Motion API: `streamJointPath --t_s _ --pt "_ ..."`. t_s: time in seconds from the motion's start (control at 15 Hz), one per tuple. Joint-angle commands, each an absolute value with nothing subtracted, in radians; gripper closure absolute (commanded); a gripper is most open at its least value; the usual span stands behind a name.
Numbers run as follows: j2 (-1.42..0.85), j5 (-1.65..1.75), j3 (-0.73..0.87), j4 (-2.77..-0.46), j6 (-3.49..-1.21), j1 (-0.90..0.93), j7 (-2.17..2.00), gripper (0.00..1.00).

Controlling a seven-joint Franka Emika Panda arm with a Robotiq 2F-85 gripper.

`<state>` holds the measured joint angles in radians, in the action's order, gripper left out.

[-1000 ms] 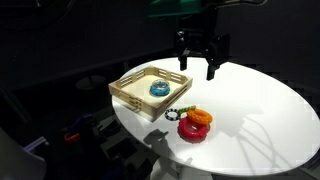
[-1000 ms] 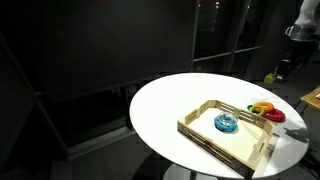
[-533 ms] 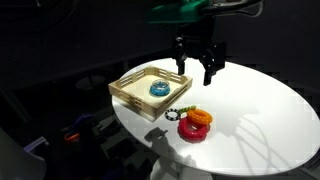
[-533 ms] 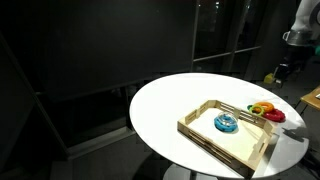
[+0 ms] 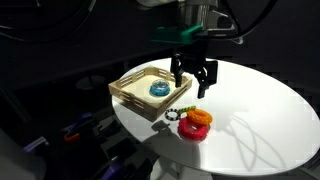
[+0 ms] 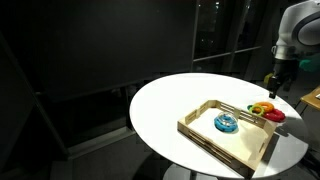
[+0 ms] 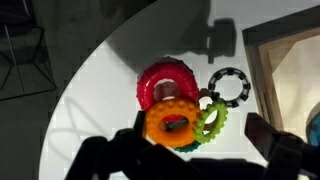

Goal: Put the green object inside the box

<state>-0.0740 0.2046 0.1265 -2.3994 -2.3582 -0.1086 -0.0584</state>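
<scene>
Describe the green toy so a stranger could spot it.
On the round white table, beside the wooden box, lies a cluster of toy rings. The green object is the toothed ring between the orange ring and the black beaded ring, the only yellowish-green one.

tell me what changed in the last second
The gripper came down toward the toys and now hangs open above the pile with the green object. It has grasped nothing. The box, the blue ring in it, the red ring, orange ring and beaded ring stayed put.

Toothed green object (image 7: pixel 215 113) lies outside the pale wooden box (image 5: pixel 130 100).
</scene>
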Motion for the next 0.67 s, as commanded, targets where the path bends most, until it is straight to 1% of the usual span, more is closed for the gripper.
streamJointPath --t_s 0.0,0.6 --pt "-0.148 0.251 0.129 -2.338 -2.360 -0.099 -0.123 0.00" --pt "-0.285 0.283 0.140 -2.246 -2.354 -0.062 -0.196 0.00"
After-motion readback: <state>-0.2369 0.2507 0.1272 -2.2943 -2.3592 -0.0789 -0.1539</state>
